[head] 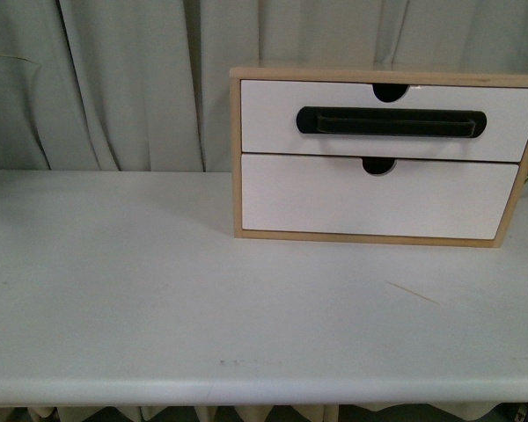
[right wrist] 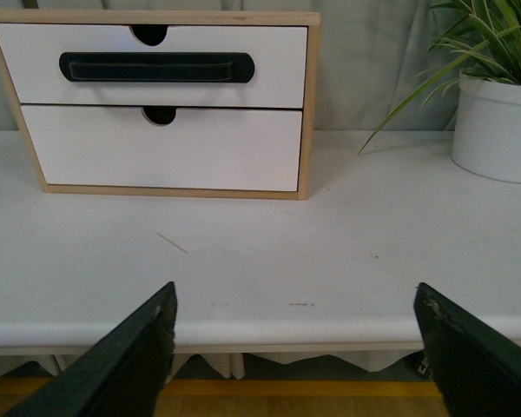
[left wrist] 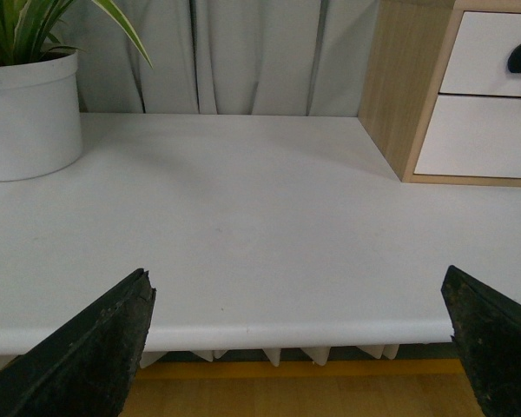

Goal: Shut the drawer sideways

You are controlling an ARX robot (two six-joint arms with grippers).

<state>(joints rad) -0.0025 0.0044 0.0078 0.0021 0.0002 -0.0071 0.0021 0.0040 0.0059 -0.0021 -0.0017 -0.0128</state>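
**Both claws spread wide at the table edge, drawer across the tabletop**

Front view: neither of my arms shows. The light-wood cabinet (head: pixel 246 158) stands on the white table (head: pixel 158 290), toward the back and on the right side, in front of a grey curtain (head: pixel 114 79). The drawer (head: pixel 273 119) is the upper one, white-fronted, with a long black bar handle (head: pixel 392 122) and a semicircular notch in its top edge. Its front looks flush with the cabinet frame. Below it sits the plain lower drawer front (head: pixel 334 207), without a handle, also notched.

Left claw (left wrist: pixel 300 347): jaws spread wide, nothing between them, hanging at the near edge of the table. Its camera sees the cabinet's wooden side and a white plant pot (left wrist: pixel 30 122) with green leaves, well apart from the cabinet.

Right claw (right wrist: pixel 295 356): jaws also wide, holding nothing, at the table's near edge and facing the drawer squarely. Another white plant pot (right wrist: pixel 497 130) stands beside the cabinet, apart from it. A thin pale sliver (right wrist: pixel 172 243) lies on the table between my claw and the cabinet; I cannot tell what it is.
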